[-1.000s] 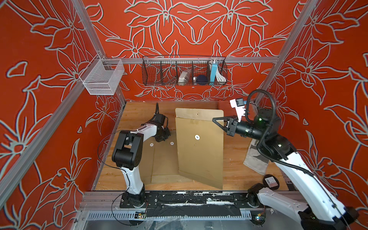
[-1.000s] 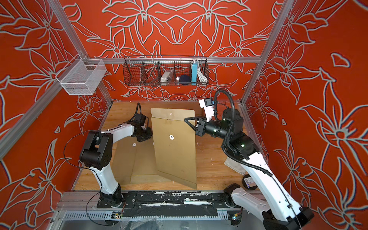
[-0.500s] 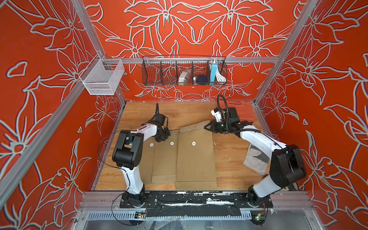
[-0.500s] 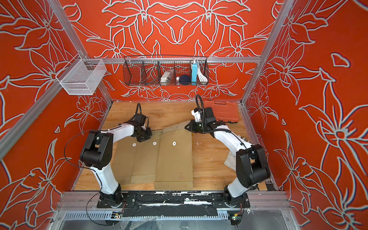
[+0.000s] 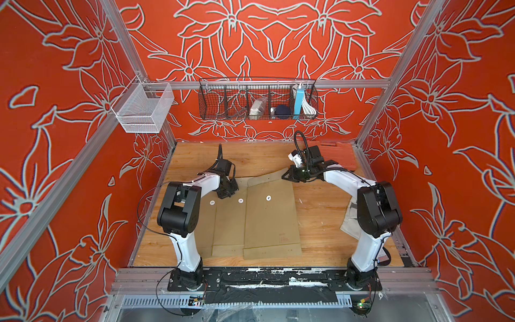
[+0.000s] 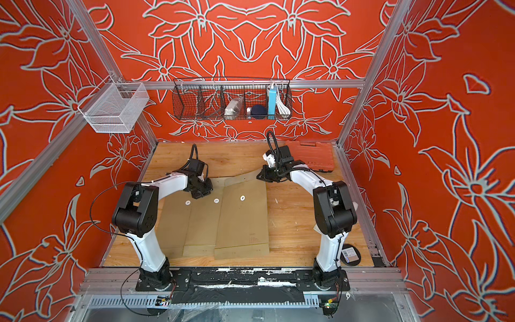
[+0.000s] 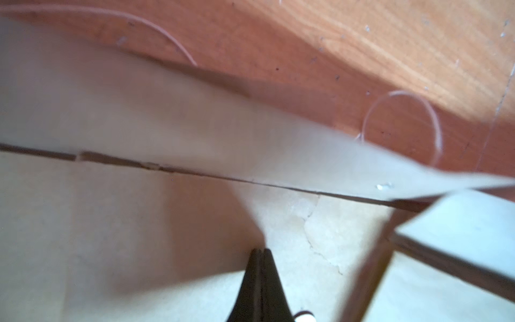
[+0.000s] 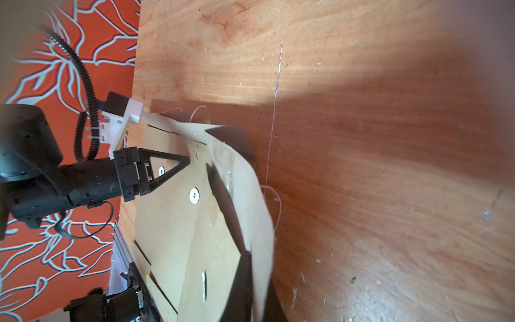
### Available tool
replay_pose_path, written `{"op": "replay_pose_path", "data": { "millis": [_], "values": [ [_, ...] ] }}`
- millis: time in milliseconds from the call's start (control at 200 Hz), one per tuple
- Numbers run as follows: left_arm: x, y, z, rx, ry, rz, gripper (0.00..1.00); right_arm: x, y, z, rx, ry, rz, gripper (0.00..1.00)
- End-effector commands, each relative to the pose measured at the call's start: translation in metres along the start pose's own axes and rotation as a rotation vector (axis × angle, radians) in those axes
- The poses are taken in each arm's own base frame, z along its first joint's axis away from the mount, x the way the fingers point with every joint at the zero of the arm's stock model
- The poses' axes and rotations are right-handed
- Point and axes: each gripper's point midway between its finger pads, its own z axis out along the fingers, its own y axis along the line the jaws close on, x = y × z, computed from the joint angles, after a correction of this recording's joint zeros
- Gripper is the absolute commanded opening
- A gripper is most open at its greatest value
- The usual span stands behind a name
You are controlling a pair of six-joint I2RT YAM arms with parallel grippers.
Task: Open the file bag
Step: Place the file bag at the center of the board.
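Brown file bag flap (image 5: 267,178) between right jaws

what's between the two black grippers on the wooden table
Raised flap of the brown paper file bag, pinched by the right gripper; seen in both top views.

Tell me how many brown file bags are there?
3, overlapping: left file bag beside the left arm, middle file bag, and right file bag on top. Others may hide beneath.

Matt brown paper file bag (image 5: 271,220) on scuffed, grained wooden tabletop (image 5: 320,223).
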Motion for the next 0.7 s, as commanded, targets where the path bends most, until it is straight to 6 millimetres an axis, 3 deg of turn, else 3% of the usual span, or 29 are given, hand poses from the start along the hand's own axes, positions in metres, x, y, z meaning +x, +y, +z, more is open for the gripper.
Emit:
{"op": "replay_pose_path", "data": {
  "millis": [0,340,505,696],
  "values": [
    [0.004,0.009,0.009,-0.037,0.03,-0.002,0.0,-0.006,-0.003,0.004,0.008,0.012,-0.038,0.0],
    [0.004,0.007,0.008,-0.027,0.024,0.001,0.0,-0.001,-0.029,0.025,0.056,0.059,-0.039,0.0],
    [0.002,0.006,0.005,-0.022,0.014,0.003,0.1,-0.001,-0.04,0.029,0.079,0.07,-0.035,0.0],
    [-0.002,0.001,-0.005,-0.003,-0.014,0.01,0.24,0.0,-0.054,0.029,0.128,0.071,-0.034,0.11]
  ]
}}
